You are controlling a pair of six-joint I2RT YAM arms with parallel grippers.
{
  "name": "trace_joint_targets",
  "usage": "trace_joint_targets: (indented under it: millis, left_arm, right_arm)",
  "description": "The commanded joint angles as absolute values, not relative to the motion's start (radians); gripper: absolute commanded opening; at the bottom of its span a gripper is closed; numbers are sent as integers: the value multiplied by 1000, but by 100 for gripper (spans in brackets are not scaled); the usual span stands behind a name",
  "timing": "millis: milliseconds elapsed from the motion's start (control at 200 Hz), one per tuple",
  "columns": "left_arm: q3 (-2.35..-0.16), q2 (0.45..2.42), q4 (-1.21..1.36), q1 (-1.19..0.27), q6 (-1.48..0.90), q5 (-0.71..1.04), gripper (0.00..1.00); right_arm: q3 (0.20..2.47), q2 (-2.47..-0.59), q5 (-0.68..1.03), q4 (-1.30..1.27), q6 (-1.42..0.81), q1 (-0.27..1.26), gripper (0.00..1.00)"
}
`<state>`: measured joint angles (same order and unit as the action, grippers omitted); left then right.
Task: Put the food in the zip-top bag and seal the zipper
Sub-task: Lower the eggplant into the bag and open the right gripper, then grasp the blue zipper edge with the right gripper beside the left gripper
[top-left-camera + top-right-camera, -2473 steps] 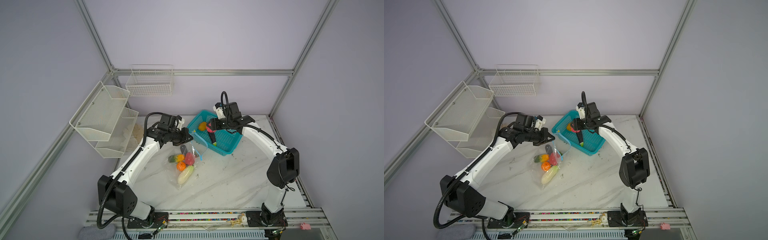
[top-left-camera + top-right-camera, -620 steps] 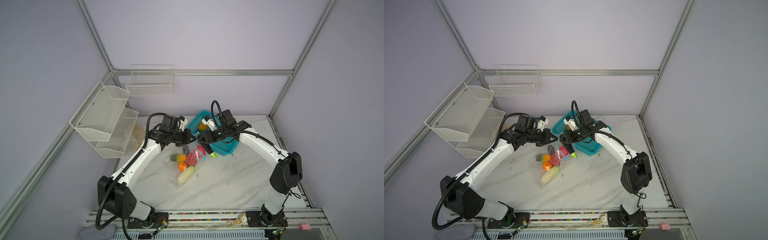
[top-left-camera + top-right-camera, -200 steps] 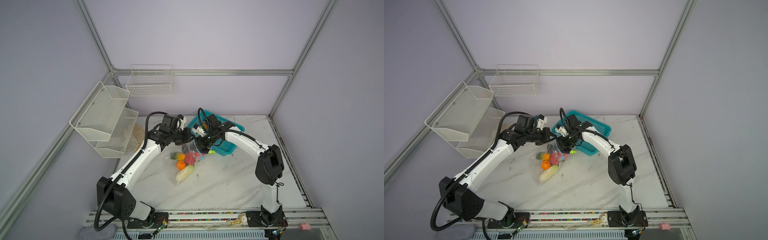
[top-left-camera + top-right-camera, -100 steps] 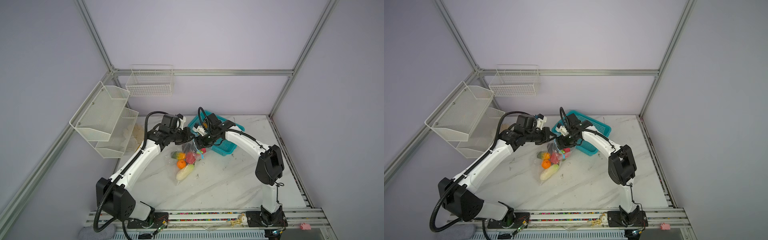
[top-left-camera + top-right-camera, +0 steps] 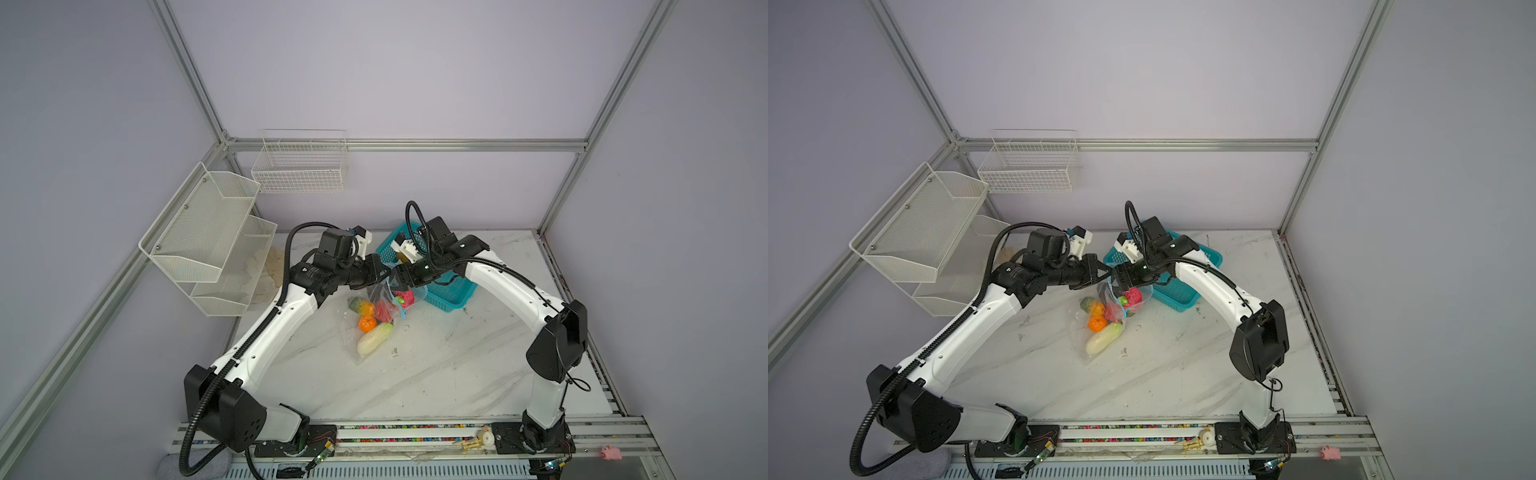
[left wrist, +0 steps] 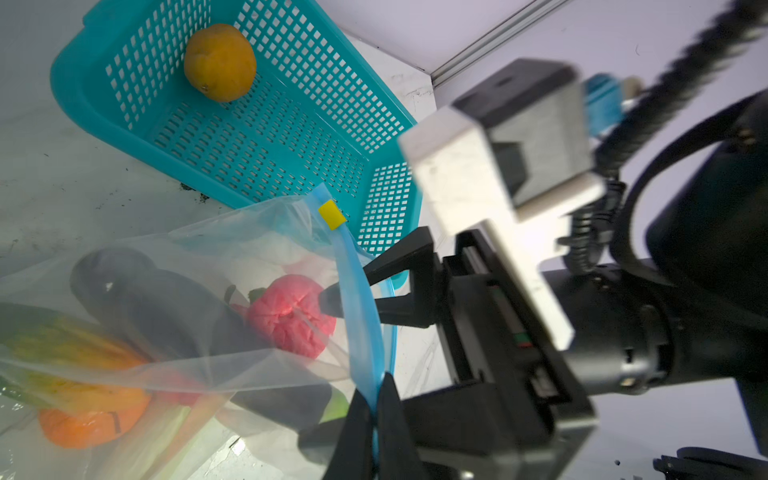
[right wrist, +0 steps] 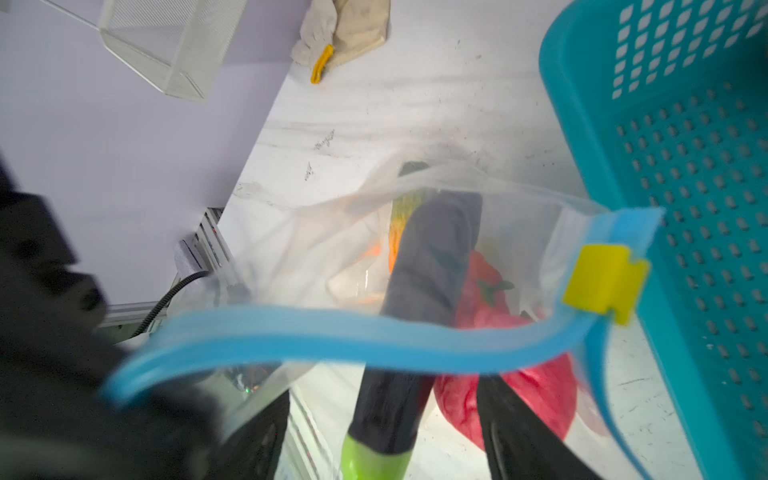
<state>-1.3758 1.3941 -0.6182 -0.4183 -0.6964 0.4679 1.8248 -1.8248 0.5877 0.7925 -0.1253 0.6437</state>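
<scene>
Left claw (image 6: pixel 375 398) tight on blue zipper (image 6: pixel 360 328)

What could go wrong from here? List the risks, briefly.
1. The eggplant lies at the mouth of the zip-top bag, between the open jaws of the right gripper; it may slide out as they withdraw.
2. The left gripper pinches only the zipper; a slip could collapse the mouth while a yellow-orange fruit waits in the teal basket.

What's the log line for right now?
left gripper: shut on zipper | right gripper: open at zip-top bag mouth | eggplant: entering mouth, ungripped | yellow-orange fruit: in basket | seal: open
</scene>
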Motion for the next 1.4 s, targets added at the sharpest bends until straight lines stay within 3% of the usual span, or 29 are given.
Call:
trace_joint_targets:
  millis: [0, 130, 340, 730, 915, 1145, 1395]
  left_arm:
    - [-1334, 1374, -609, -438, -696, 517, 0]
    - [-1336, 1369, -611, -438, -695, 512, 0]
    - [-1336, 1362, -619, -436, -695, 502, 0]
    - [-1361, 1376, -634, -435, -692, 503, 0]
    - [-1367, 1385, -637, -436, -692, 506, 0]
    - [-1371, 1371, -651, -436, -692, 492, 0]
    - [-1406, 1367, -686, -436, -687, 482, 0]
  right_arm:
    - [1811, -1776, 594, 735, -133, 641, 75]
    - [1793, -1744, 541, 733, -150, 637, 74]
    - [1652, -1633, 362, 691, -265, 573, 64]
    - [1371, -1539, 468, 589, -408, 522, 61]
    - [1301, -1532, 511, 509, -449, 522, 52]
    - [1284, -1536, 588, 454, -464, 523, 29]
    - [1297, -1535, 641, 416, -473, 550, 15]
